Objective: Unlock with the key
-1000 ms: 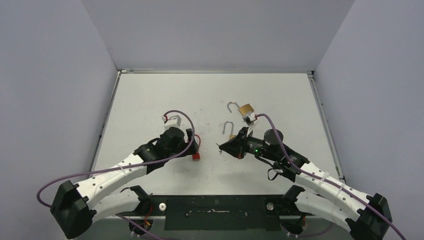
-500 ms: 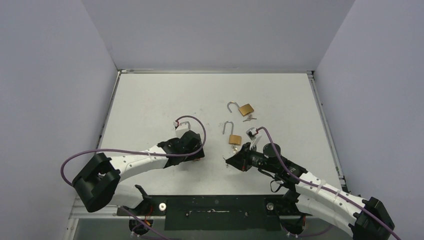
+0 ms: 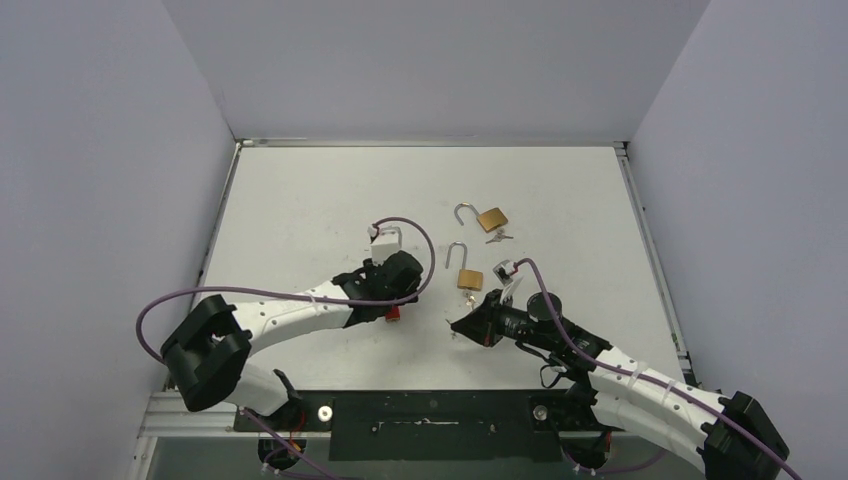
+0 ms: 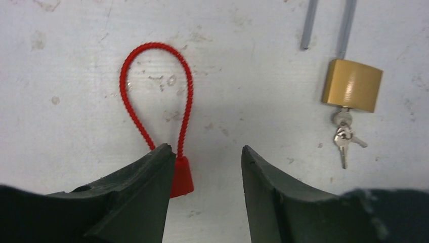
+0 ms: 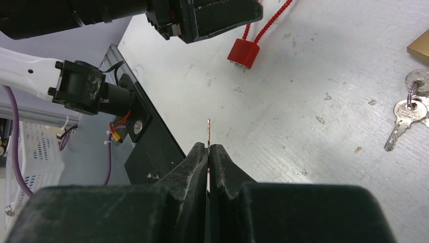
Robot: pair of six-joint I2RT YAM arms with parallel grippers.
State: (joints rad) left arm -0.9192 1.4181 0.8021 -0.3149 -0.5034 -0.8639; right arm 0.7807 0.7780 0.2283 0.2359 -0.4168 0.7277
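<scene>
Top external view shows the big white surface [image 3: 300,200] with both arms reaching in low over it. The left claw [image 4: 205,152] has its two fingers spread apart with nothing in them. The right claw [image 5: 209,148] is pressed together, pinching a thin key [image 5: 208,132].

Two brass locks lie with their hoops open. One brass lock [image 4: 352,85] is at 12 o'clock from the right claw, with its own bunch of keys [image 4: 345,139] stuck in it. The other brass lock [image 3: 491,218] is farther off, at 1 o'clock.

Next comes the red lock [image 4: 182,178], at 9 o'clock from the right claw, near it but not touching. Its red block sits right by the left finger of the left claw, not in the middle of the gap. Its red loop runs up toward 12 o'clock.

The key is the smallest thing. It pokes out past the right claw's tips.

What could go wrong? I think the left claw may close off to one side and push or tip the little red block, as it looks small and light. Then the keyhole would face the wrong way. The thin key could also bend, twist in the pinch, or miss the hole, which I cannot see.
</scene>
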